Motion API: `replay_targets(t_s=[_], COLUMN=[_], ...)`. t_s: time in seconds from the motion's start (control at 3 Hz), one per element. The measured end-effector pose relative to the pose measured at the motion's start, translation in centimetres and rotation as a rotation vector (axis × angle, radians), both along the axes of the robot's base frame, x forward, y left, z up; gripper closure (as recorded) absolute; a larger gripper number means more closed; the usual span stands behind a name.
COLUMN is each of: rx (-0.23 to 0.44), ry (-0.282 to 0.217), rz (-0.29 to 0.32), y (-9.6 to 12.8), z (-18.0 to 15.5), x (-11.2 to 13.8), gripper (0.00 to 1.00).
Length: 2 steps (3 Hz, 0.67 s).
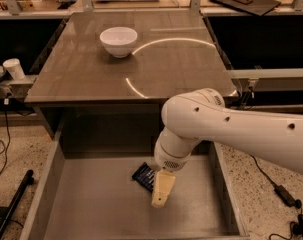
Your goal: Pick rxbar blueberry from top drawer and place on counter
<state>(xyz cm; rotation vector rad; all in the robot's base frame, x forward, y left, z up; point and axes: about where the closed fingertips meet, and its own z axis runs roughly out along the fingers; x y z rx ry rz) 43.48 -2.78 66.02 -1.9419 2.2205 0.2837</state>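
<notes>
The rxbar blueberry [143,174], a dark navy flat bar, lies on the floor of the open top drawer [91,204], near its middle. My gripper [160,196] hangs down inside the drawer on the white arm, right at the bar's right end and partly covering it. One pale finger [161,188] shows. The counter [131,59] is the brown glossy tabletop behind the drawer.
A white bowl [119,41] stands on the counter's far left half. A white paper cup [14,68] sits on a ledge at the left. The drawer's side walls [222,184] close in left and right. Cables and a black bar lie on the speckled floor.
</notes>
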Motion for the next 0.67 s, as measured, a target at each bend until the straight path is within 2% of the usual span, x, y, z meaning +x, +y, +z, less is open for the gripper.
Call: replay_targets(t_s=[0.67], rx=[-0.003], ry=[-0.018], rz=[-0.02], y=[-0.08], z=[-0.15], x=[0.08], gripper=[0.0])
